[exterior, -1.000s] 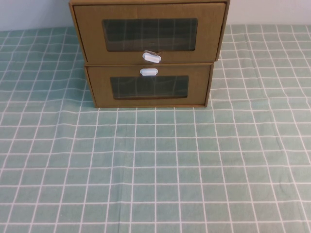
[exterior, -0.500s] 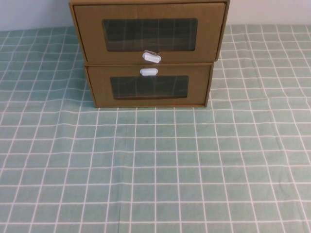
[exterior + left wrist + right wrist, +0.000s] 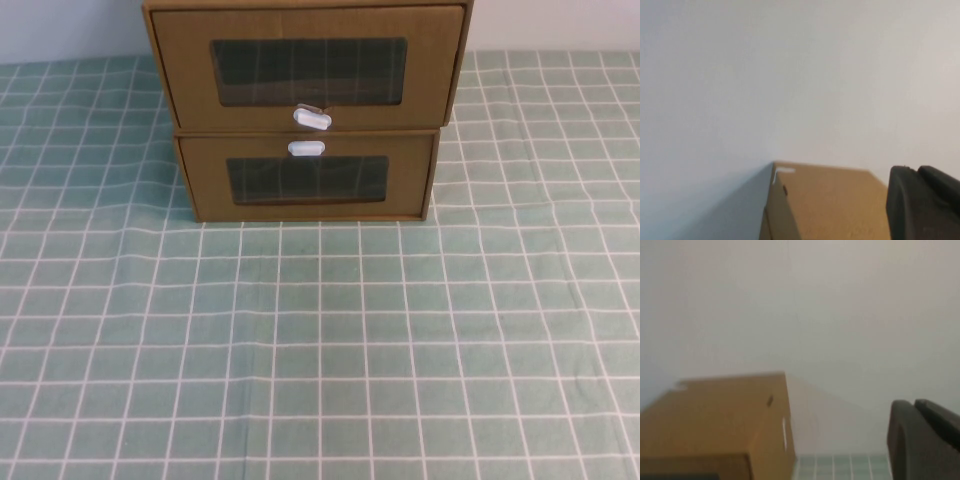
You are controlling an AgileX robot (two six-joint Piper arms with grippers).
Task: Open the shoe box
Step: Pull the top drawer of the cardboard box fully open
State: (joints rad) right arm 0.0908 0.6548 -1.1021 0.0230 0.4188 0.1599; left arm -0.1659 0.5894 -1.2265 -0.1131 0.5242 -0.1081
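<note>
Hovering grippers, shoe boxes shut

The right gripper shows only in its own wrist camera, as a dark shape with its jaws together, holding nothing. The left gripper likewise shows only in its own wrist camera as a dark shape. Whether it is apart or together cannot be told. Beyond each gripper lies the brown top of the upper shoe box against a pale wall.

The high view shows neither arm but gives the box fronts. The upper shoe box sits on the lower shoe box at the far middle of the green checked tablecloth. Each front has a dark window, and the upper pull tab and lower pull tab are white. Both fronts are closed. Nothing has shifted since a second ago.
</note>
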